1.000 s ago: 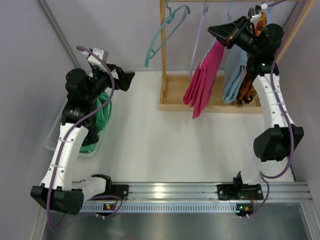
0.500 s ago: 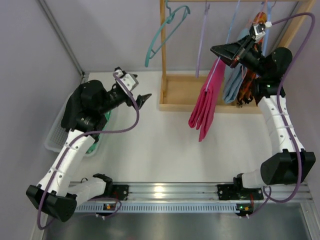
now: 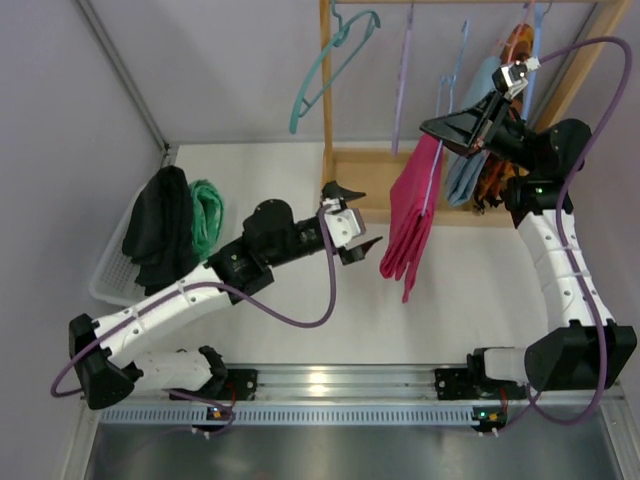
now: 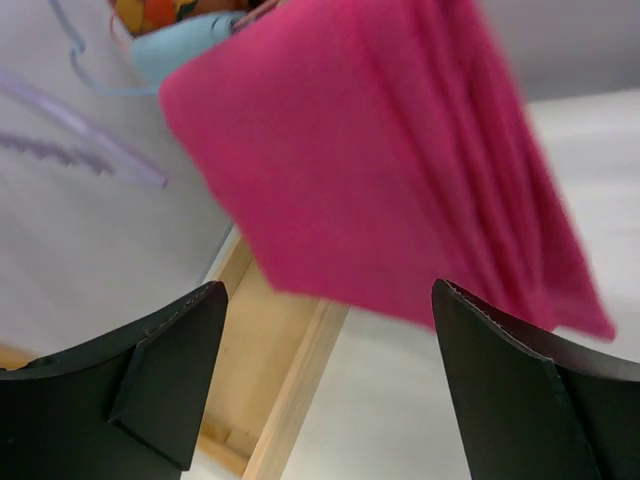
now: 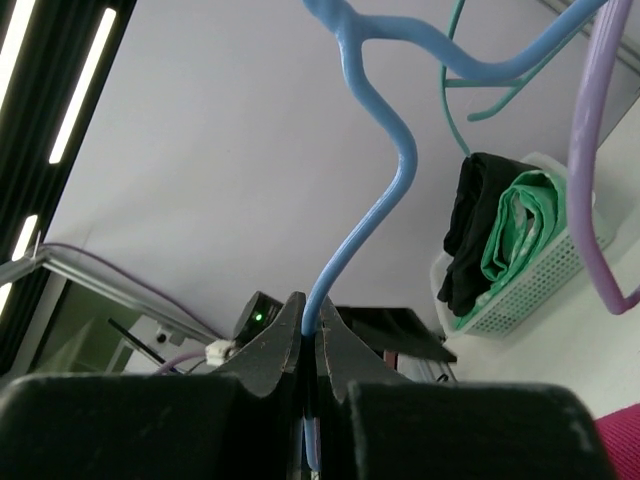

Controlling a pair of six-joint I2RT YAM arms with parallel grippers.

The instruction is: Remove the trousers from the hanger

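Note:
The magenta pink trousers (image 3: 410, 215) hang folded below my right gripper (image 3: 443, 128), which is shut on the neck of a light blue hanger (image 3: 452, 65). In the right wrist view the blue hanger (image 5: 385, 190) runs up from between my closed right gripper (image 5: 310, 335). My left gripper (image 3: 352, 222) is open and empty, just left of the pink trousers. In the left wrist view the pink trousers (image 4: 400, 170) take up the upper middle and right. Light blue trousers (image 3: 465, 170) and orange patterned trousers (image 3: 495, 180) hang behind.
A white basket (image 3: 110, 290) at the left holds black trousers (image 3: 155, 225) and mint-green trousers (image 3: 205, 215). The wooden rack base (image 3: 360, 190) and its post (image 3: 325, 100) stand at the back. An empty teal hanger (image 3: 335, 70) and a purple hanger (image 3: 405, 60) hang on the rail.
My left arm has swung from over the basket to the right, up to the pink trousers. My right gripper has lowered the blue hanger, with the pink trousers, toward the near side.

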